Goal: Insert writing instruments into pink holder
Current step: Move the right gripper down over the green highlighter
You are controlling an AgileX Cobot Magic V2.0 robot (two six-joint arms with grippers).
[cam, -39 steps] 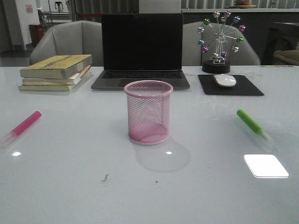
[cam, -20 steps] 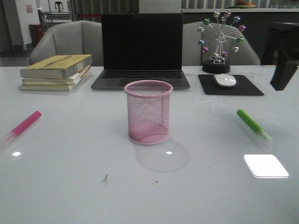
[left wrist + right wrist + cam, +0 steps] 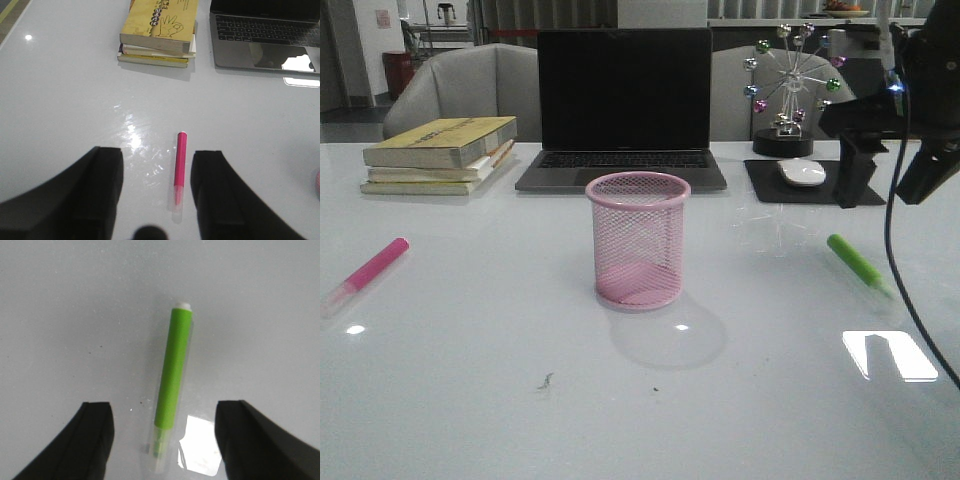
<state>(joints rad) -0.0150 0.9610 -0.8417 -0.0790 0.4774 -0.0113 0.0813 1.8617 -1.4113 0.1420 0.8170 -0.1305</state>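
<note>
My right end effector (image 3: 162, 435) hangs above the green marker (image 3: 171, 381) with its jaws wide and holding nothing. This marker lies flat near the right edge of the surface (image 3: 470, 330). The pink holder (image 3: 638, 240) stands upright at the centre and looks empty, and the magenta marker (image 3: 375, 265) lies near the left edge. My left end effector (image 3: 156, 192) is only part open, with that marker between its fingers in its view. I think I should lower straight and grip the green barrel at its middle, so it does not tilt.
</note>
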